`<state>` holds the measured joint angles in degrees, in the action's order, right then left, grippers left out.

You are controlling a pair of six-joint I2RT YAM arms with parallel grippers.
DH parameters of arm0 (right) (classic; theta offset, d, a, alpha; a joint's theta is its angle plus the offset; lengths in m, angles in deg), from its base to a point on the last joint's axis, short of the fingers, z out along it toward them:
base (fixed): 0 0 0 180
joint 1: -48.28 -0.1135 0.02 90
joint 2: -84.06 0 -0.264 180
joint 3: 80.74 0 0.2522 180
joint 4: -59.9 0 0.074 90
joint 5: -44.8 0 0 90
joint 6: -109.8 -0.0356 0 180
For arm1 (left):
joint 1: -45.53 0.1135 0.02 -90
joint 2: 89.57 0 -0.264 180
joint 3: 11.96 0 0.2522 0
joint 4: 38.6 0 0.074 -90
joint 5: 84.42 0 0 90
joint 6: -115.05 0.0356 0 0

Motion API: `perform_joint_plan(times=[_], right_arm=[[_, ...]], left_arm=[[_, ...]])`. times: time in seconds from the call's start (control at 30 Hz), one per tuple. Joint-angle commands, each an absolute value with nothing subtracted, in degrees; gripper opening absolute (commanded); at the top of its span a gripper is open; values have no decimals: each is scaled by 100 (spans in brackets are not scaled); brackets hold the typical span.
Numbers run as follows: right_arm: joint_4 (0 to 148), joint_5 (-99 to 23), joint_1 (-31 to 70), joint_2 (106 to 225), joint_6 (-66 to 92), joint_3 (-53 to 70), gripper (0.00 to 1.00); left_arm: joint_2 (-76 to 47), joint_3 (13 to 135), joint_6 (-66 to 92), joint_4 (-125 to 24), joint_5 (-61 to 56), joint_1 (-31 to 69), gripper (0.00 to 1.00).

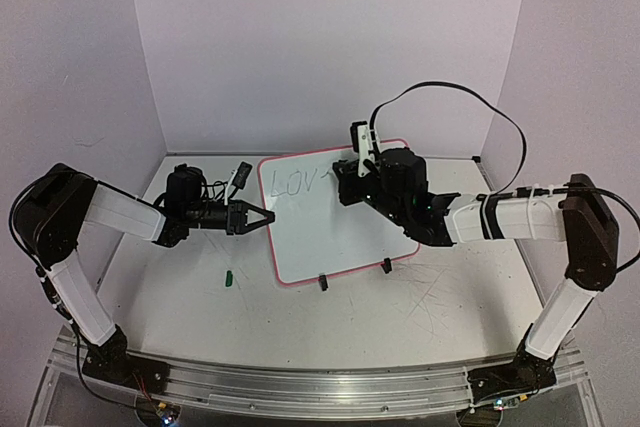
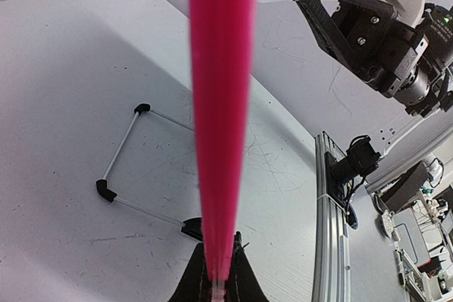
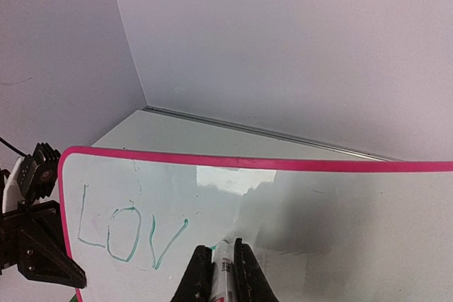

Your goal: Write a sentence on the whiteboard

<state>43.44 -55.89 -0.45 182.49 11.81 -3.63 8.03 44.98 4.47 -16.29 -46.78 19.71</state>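
The whiteboard (image 1: pixel 330 227), white with a pink-red frame, stands in the middle of the table on black clip feet (image 1: pixel 322 283). Green handwriting (image 1: pixel 295 184) near its top left reads "LOV" with a short stroke after it; it also shows in the right wrist view (image 3: pixel 127 235). My left gripper (image 1: pixel 266 217) is shut on the board's left frame edge (image 2: pixel 219 104). My right gripper (image 1: pixel 352 169) is shut on a white marker (image 3: pixel 225 270), whose tip touches the board just right of the "V".
A small green marker cap (image 1: pixel 228 276) lies on the table left of the board's near corner. White walls close in the back and both sides. The metal rail (image 1: pixel 300 387) with the arm bases runs along the near edge.
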Motion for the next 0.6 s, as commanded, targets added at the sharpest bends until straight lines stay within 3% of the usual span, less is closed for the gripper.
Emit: perform_joint_plan(times=[0.0,0.57], right_arm=[[4269,-5714,14,18285,1260,-73,0],[4532,-5371,-84,18537,1190,78,0]], left_arm=[[786,4707,554,-1562,-4728,1999,0],[808,4740,558,-1569,-4743,1999,0]])
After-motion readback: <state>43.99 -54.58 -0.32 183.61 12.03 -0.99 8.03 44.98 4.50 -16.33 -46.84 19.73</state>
